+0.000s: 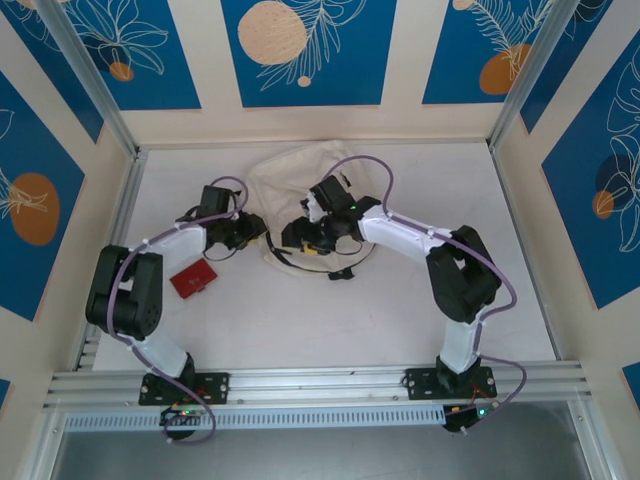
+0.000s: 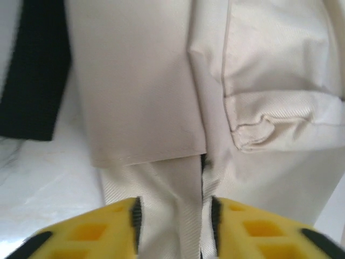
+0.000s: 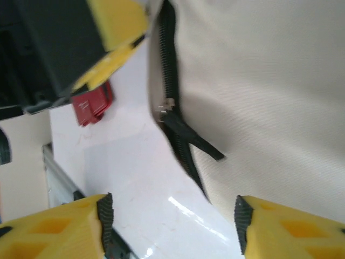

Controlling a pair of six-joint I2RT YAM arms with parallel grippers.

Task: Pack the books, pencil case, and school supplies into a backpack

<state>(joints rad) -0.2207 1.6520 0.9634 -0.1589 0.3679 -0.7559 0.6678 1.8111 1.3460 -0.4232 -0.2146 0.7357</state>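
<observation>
The cream-beige backpack [image 1: 300, 180] lies flat at the back middle of the table. My left gripper [image 1: 258, 232] is at its left edge and stands open. A strip of the backpack's cloth [image 2: 167, 183] lies loose between its pads, not pinched. My right gripper [image 1: 297, 240] hovers at the bag's near edge, open wide with bare table between its fingers [image 3: 172, 216]. The black zipper line and its pull tab [image 3: 188, 141] lie just ahead of them. A flat red pencil case [image 1: 193, 279] rests on the table left of the bag. The books are out of view.
A black strap [image 2: 35, 70] lies beside the backpack's left side. A metal rail [image 1: 320, 385] runs along the near table edge, and patterned walls stand on the other three sides. White tabletop [image 1: 330, 320] spreads in front of the bag.
</observation>
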